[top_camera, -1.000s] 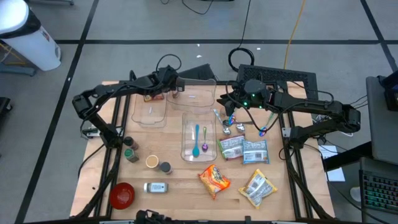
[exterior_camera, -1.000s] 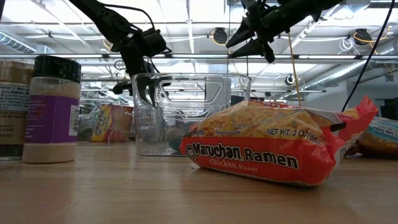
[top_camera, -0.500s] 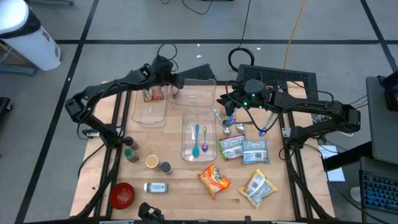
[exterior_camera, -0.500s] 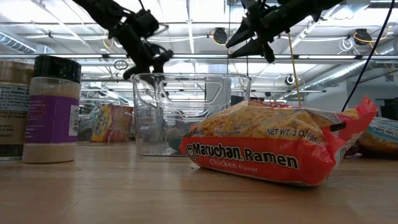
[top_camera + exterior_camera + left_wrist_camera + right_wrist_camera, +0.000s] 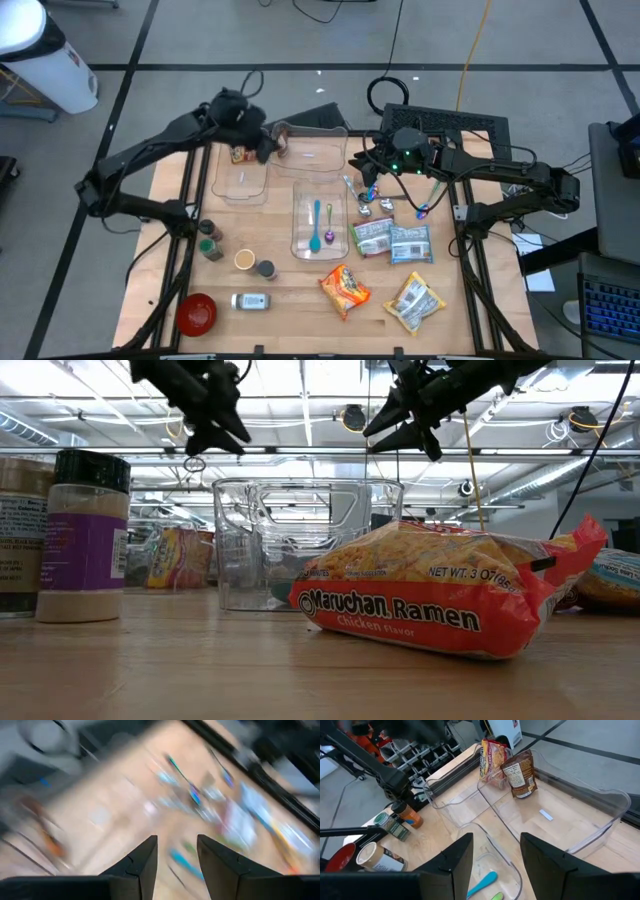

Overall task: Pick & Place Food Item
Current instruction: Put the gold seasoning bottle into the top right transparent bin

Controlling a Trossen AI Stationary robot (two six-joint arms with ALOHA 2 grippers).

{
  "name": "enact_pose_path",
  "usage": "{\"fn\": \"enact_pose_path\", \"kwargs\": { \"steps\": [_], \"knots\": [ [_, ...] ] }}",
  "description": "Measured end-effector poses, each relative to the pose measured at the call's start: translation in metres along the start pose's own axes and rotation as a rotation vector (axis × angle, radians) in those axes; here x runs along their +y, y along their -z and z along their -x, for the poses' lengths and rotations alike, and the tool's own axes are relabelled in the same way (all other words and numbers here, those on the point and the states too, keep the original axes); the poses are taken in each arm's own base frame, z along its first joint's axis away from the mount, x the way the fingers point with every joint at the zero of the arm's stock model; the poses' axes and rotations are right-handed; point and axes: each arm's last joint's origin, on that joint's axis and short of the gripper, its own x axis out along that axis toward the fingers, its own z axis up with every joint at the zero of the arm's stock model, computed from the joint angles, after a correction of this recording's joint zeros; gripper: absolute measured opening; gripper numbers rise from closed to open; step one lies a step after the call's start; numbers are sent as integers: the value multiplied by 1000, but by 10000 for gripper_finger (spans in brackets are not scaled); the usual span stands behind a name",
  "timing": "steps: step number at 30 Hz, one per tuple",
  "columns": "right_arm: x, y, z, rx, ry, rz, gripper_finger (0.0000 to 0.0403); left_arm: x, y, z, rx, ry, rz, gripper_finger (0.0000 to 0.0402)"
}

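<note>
A brown food packet [image 5: 519,774] stands upright on its lower end at the left end of the far clear bin [image 5: 325,152]. Beside it an orange packet [image 5: 491,757] stands upright in the left clear bin [image 5: 240,182]. My left gripper [image 5: 264,148] hangs high above these bins, slanting down, open, with nothing between its fingers [image 5: 177,865]. In the low view it shows at the upper left [image 5: 213,428]. My right gripper [image 5: 368,168] waits in the air over the table's far middle, open and holding nothing [image 5: 492,865].
A middle clear bin [image 5: 300,235] holds spoons. Loose utensils [image 5: 366,198] lie to its right. A ramen packet [image 5: 344,288] and other packets [image 5: 392,240] [image 5: 415,302] lie near right. Spice jars [image 5: 210,240], a small jar [image 5: 250,300] and a red bowl [image 5: 196,313] stand near left.
My left gripper has risen from low at the bins, beside the brown packet, to well above them. It has drawn back a little toward the table's left edge, and it has rolled and tipped from pointing down to slanting. The brown packet stays standing in the far bin.
</note>
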Motion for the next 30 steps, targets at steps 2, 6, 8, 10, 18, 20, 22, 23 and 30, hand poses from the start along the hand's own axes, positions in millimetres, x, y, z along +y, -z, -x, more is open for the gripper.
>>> {"fn": "enact_pose_path", "kwargs": {
  "steps": [2,6,8,10,18,20,22,23,30],
  "knots": [
    [0,0,0,0,0,4,155,-10,12,7,95,59,-4,145],
    [0,0,0,1,0,25,155,-29,37,20,261,63,13,145],
    [0,0,0,1,-1,42,155,-38,47,28,316,44,40,145],
    [0,0,0,2,-1,54,155,-48,56,35,357,26,70,145],
    [1,3,0,24,2,65,155,-79,88,59,452,-65,230,145],
    [2,5,0,41,1,69,155,-86,96,64,466,-94,279,145],
    [4,9,0,65,-1,81,155,-92,102,68,477,-115,326,145],
    [6,10,0,77,-2,96,155,-96,105,69,479,-124,345,145],
    [17,17,1,101,-43,187,155,-121,126,73,495,-179,448,145]
  ]
}}
